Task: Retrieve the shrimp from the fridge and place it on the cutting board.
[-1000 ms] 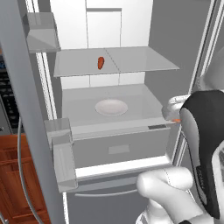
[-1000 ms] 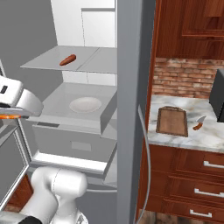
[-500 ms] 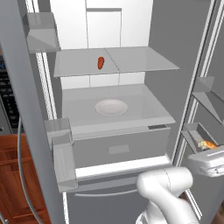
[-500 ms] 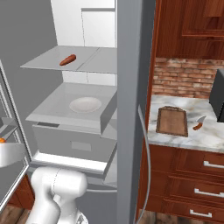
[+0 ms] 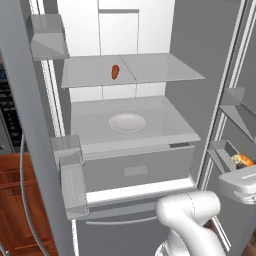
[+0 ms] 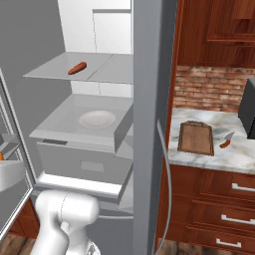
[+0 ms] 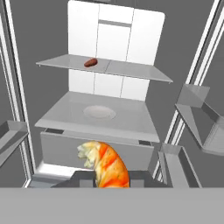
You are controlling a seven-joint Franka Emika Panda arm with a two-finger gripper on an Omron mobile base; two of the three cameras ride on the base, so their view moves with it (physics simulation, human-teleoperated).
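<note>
Orange shrimp (image 7: pixel 108 166) with paler streaks (cream at the tip), light-grey fridge (image 7: pixel 114 114), brown cutting board (image 6: pixel 195 138)

Shrimp (image 7: pixel 107 165) in hand (image 7: pixel 109 180) before fridge (image 5: pixel 130 135); cutting board (image 6: pixel 195 138) right

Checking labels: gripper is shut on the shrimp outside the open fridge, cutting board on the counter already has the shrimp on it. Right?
Not quite. The cutting board is bare in the right base view. The shrimp sits in the shut gripper, per the hand view. The rest stands.
</note>
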